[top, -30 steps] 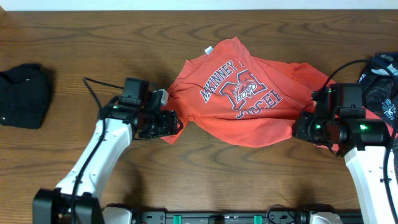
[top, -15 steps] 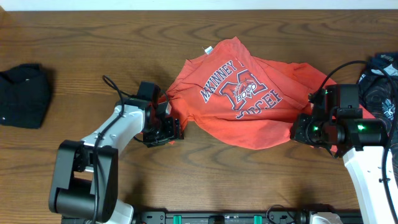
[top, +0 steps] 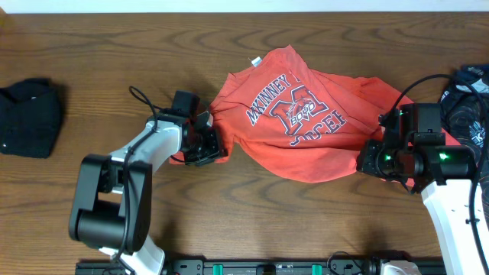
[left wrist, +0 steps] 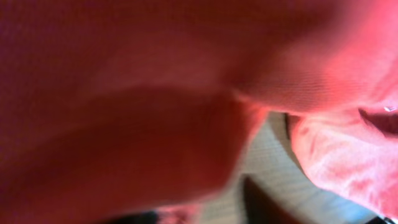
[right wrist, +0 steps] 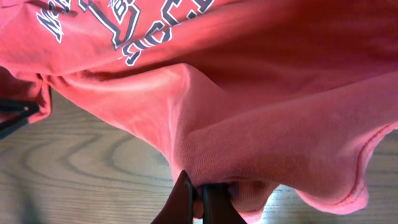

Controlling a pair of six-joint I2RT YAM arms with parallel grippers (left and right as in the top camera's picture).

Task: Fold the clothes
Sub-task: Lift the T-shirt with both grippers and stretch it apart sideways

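The coral-red T-shirt (top: pixel 306 122) lies crumpled on the table (top: pixel 229 221), a little to the right of the middle and nearer to the far edge, with its white-and-navy lettering facing up.

The left pincer (top: pixel 211 147) is at the left border of the T-shirt and touches the cloth there. Its wrist view is filled with blurred red cloth (left wrist: pixel 124 93), so I cannot tell if its fingers are spread or pressed on the cloth.

The right pincer (top: pixel 370 162) is at the lower right border of the T-shirt. In its wrist view the two fingers are pressed together (right wrist: pixel 198 190) and pinch a fold of the red cloth (right wrist: pixel 249 93) well above the wood.

A black bundle (top: pixel 29 118) lies near the left edge of the table, well apart from the T-shirt. A navy patterned garment (top: pixel 467 95) lies at the right edge, beside the right arm.
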